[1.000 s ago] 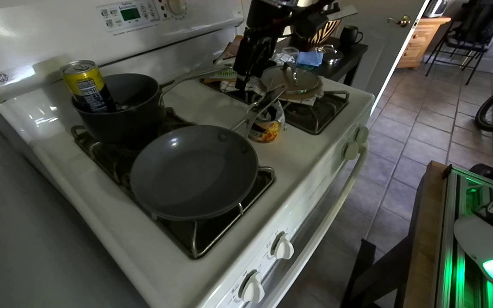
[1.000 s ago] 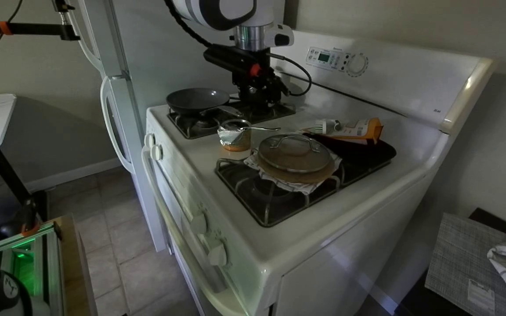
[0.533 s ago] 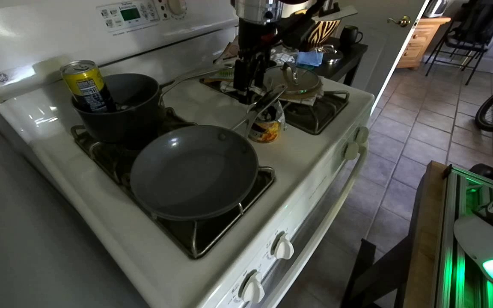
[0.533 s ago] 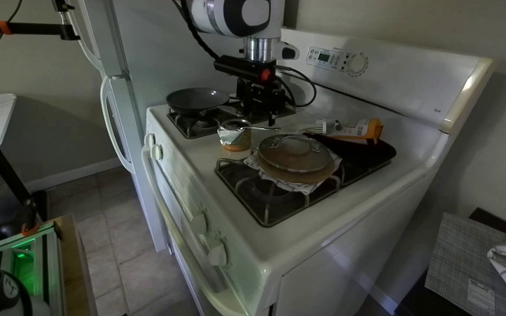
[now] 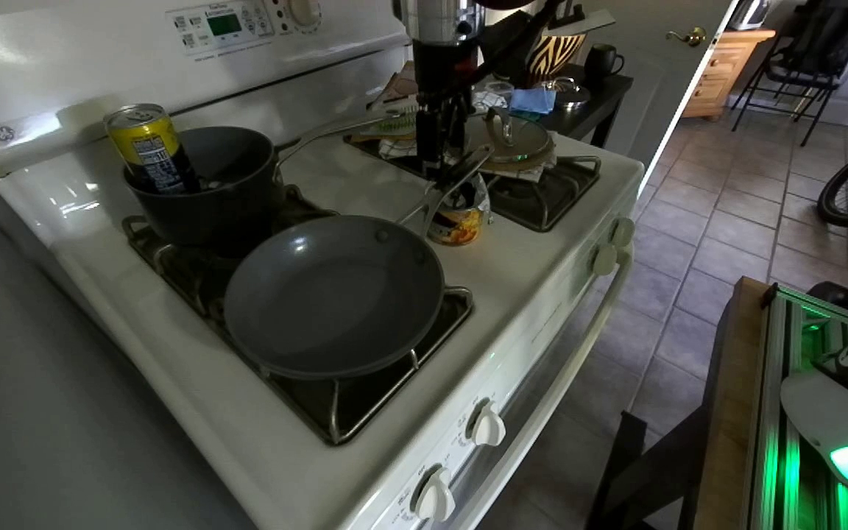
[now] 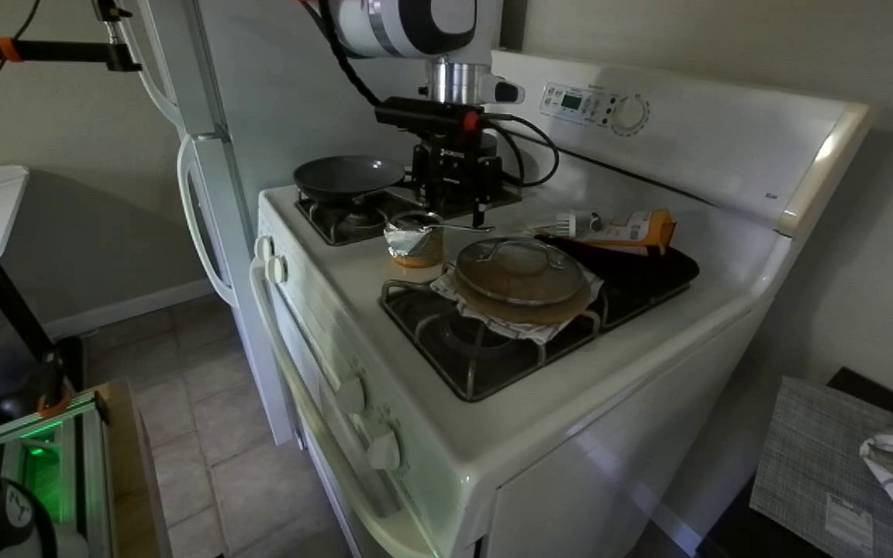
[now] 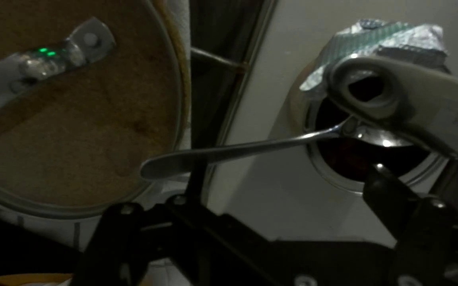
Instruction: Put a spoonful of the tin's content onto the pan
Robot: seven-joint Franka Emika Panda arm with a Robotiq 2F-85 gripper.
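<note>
The tin (image 5: 457, 227) stands on the stovetop between the burners, orange label and torn foil lid showing in both exterior views (image 6: 420, 253). In the wrist view its rim (image 7: 334, 182) surrounds dark, reddish content (image 7: 350, 161). A metal spoon (image 7: 237, 153) lies across the opening, bowl over the tin, handle sticking out sideways; it also shows in an exterior view (image 6: 458, 228). The grey pan (image 5: 336, 294) sits on a burner (image 6: 346, 177); its handle (image 7: 424, 103) passes over part of the tin. My gripper (image 7: 286, 180) is open, fingers apart, beside the tin above the spoon's handle, holding nothing (image 6: 456, 208).
A black pot (image 5: 225, 213) holding a tilted yellow can (image 5: 150, 147) stands behind the pan. A glass lid (image 6: 520, 271) on a round brown board lies over a cloth on the other burner grate (image 6: 477, 364). An orange packet (image 6: 652, 231) and a brush lie behind it.
My gripper has come down and moved toward the spoon's handle, with only a small shift in the last half second. The spoon, tin and pan look unmoved.
</note>
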